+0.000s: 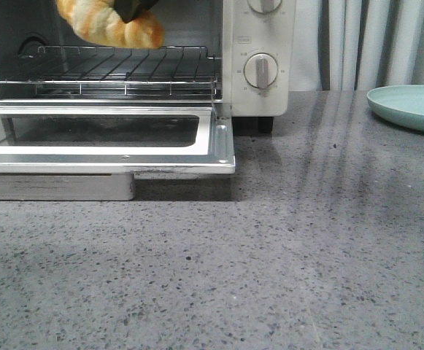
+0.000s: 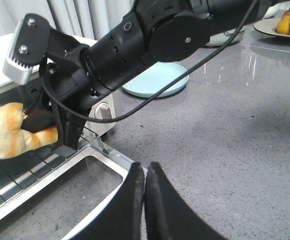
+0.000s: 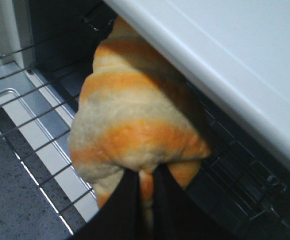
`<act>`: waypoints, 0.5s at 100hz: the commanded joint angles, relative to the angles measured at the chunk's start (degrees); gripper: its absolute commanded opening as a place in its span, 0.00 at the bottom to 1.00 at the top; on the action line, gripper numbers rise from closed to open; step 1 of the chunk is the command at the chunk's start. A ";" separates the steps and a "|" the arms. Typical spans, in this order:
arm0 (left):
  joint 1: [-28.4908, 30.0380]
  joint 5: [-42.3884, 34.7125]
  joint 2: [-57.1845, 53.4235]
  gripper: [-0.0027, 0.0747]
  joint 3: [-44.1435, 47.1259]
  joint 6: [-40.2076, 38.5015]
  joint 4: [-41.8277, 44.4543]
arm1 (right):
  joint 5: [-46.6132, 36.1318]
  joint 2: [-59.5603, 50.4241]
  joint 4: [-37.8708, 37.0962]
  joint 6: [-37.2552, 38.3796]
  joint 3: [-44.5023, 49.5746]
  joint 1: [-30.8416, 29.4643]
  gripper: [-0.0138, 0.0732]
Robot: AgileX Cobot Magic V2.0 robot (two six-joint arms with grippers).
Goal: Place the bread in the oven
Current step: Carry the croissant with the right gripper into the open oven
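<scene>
The bread (image 1: 113,25), a golden-orange roll with cream stripes, hangs inside the open oven (image 1: 259,58) just above its wire rack (image 1: 124,69). My right gripper (image 3: 145,182) is shut on the bread (image 3: 135,125), pinching its near end. In the front view only the gripper's black tip (image 1: 135,9) shows at the top edge. The left wrist view shows the right arm (image 2: 149,45) reaching into the oven with the bread (image 2: 10,132). My left gripper (image 2: 145,172) is shut and empty, over the corner of the lowered oven door (image 2: 105,160).
The oven door (image 1: 222,146) lies open flat, jutting toward me over the grey counter. A pale teal plate (image 1: 412,106) sits at the back right. A bowl of fruit (image 2: 287,25) stands farther off. Curtains hang behind.
</scene>
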 commanded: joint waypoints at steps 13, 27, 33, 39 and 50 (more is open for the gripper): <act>0.14 -2.31 0.31 0.01 -1.75 -0.68 -3.22 | -5.46 -0.83 -1.37 0.36 -1.95 -0.64 0.19; 0.14 -2.31 0.31 0.01 -1.75 -0.68 -3.22 | -5.33 -0.74 -1.24 1.34 -1.95 -0.64 0.58; 0.14 -2.83 0.31 0.01 -1.75 -0.68 -3.22 | -4.89 -0.74 -1.24 1.77 -1.95 -0.64 0.72; 0.14 -3.66 0.31 0.01 -1.75 -0.68 -3.22 | -4.13 -0.86 -1.24 1.77 -1.95 -0.64 0.77; 0.14 -7.51 -0.22 0.01 -1.65 -3.09 -3.12 | -1.29 -2.27 0.74 1.77 -1.95 -0.29 0.78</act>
